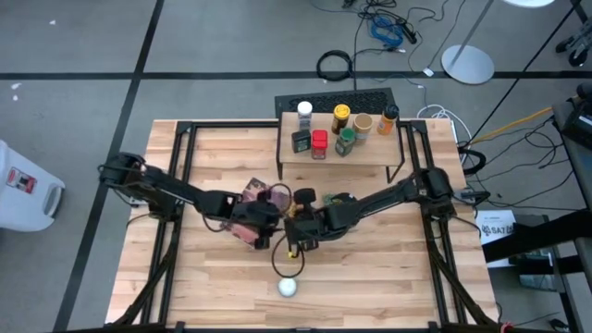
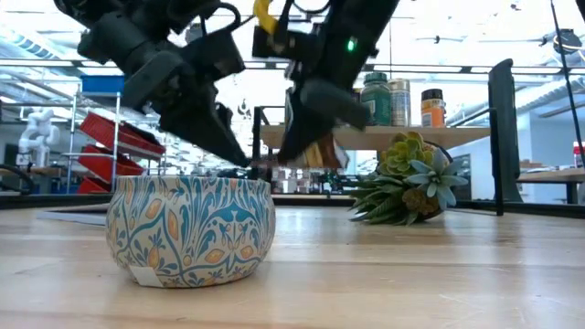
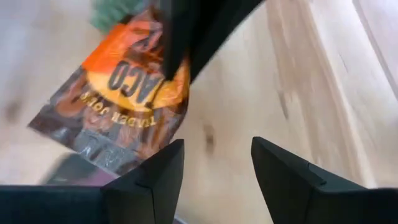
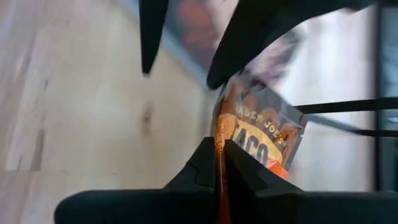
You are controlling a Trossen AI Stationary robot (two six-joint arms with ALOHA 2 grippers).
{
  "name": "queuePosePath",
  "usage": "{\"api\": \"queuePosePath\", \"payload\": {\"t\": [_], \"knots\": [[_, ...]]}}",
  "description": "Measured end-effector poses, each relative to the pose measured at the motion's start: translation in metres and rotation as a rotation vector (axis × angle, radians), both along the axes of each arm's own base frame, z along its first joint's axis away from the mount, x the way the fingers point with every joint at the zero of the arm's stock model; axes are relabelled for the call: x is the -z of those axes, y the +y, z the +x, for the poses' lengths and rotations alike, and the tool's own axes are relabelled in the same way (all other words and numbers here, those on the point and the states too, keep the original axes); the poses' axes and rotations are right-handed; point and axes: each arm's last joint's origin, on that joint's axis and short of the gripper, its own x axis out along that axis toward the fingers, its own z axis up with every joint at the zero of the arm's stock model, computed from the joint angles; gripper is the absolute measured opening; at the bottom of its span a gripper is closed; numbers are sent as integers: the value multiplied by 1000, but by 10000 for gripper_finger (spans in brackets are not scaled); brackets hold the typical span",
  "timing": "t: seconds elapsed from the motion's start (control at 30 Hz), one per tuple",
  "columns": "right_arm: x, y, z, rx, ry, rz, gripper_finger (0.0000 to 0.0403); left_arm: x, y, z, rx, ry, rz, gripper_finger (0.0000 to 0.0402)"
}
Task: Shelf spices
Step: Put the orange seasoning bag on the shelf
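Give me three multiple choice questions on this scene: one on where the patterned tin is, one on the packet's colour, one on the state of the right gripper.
1. The patterned tin stands:
A. on the floor
B. on the table
C. on a chair

2. The packet is mainly:
A. orange
B. blue
C. white

3. The right gripper is:
A. wide open
B. shut on a jar
C. shut on the packet

Answers:
1. B, the tin rests on the wooden top in the low view.
2. A, orange shows in both wrist views.
3. C, its fingers pinch the packet's edge.

Grey floor [image 1: 83, 55], perhaps cables [image 1: 388, 28]
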Motion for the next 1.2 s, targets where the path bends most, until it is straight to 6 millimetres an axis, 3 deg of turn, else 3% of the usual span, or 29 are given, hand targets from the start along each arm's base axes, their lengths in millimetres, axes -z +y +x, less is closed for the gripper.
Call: {"api": "queuePosePath", "payload": {"t": [0.17, 0.5, 0.7, 1.0, 1.2], "knots": [[-29, 9, -12, 37, -78, -42, 1, -26, 3, -6, -34, -105, 40, 198], [-64, 22, -45, 202, -168, -161, 0, -70, 8, -24, -87, -273, 80, 198], [-86, 22, -73, 335, -235, -236, 0, -74, 9, -26, -84, -282, 100, 198], [-127, 25, -134, 487, -419, -306, 0, -74, 8, -26, -80, -282, 103, 198], [-130, 19, -171, 544, -552, -287, 0, -74, 8, -26, -70, -281, 103, 198]]}}
